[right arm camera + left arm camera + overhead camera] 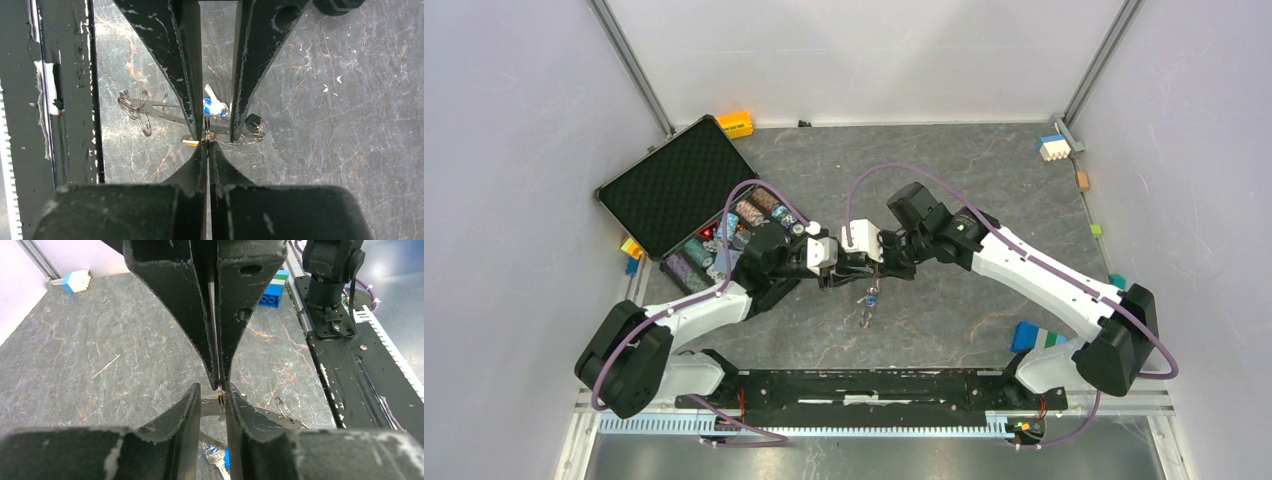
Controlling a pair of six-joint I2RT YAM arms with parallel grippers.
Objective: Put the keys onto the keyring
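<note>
Right pincer (207, 144) clenched on keyring's thin wire. Left pincer (214, 390) jaws apart, tips straddling that spot; can't tell if it grips anything. Keyring (242, 142) and blue key (212, 107) sit right at the tips, above the surface (350, 125).

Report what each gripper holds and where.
Right gripper is shut on the keyring's thin wire, blue key hanging below. Left gripper's jaws stand apart around it; grip unclear.
</note>
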